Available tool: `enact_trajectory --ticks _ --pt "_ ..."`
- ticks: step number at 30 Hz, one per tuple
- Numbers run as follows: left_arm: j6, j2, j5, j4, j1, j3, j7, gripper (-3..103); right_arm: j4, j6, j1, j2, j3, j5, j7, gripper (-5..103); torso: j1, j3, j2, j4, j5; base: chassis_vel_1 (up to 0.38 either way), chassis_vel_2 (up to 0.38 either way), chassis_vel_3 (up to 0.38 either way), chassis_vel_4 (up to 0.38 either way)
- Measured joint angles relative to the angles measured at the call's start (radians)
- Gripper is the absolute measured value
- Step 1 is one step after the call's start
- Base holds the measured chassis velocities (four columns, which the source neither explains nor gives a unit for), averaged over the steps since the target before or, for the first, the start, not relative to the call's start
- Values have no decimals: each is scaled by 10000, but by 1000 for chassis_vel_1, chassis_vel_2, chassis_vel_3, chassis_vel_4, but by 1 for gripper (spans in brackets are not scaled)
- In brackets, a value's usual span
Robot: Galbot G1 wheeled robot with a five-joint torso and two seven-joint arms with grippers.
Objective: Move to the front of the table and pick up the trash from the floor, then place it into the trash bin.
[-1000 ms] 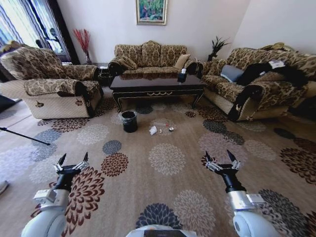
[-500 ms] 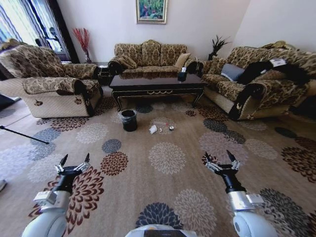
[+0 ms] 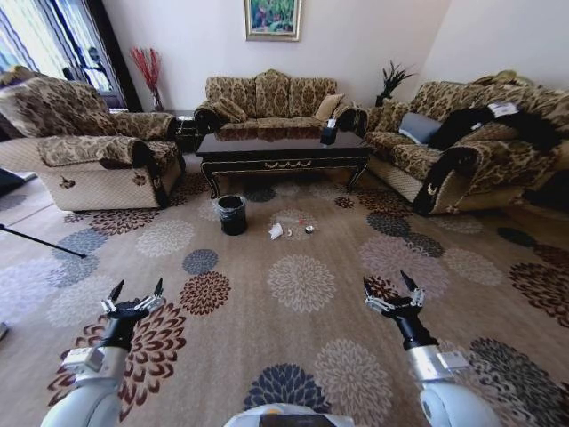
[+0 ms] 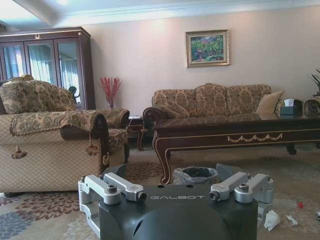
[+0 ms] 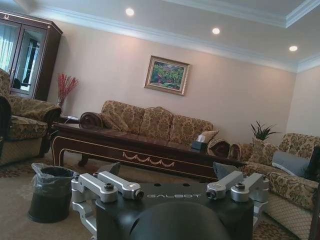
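Both arms are held forward and well above the carpet. The left gripper and right gripper point toward the table, each with fingers spread apart and holding nothing. The trash lies on the carpet well ahead of both grippers, before the table's front edge: crumpled white paper, with smaller bits just beside it. The bin, black with a liner over its rim, stands near the table's front left corner, left of the trash.

Both tools raised, fingers spread
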Motion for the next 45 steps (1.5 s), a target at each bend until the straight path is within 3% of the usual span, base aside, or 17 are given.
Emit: enact_trajectory --ticks 14,45 --pt "116 -139 298 134 -361 380 -45 100 -145 13 -83 34 39 87 65 100 -196 -392 -589 0 -1 0 0 0 0" --pt "294 -45 104 183 -585 18 -147 100 -668 150 190 -56 -110 407 84 100 -556 -1222 -1778 0 0 0 0 0 0"
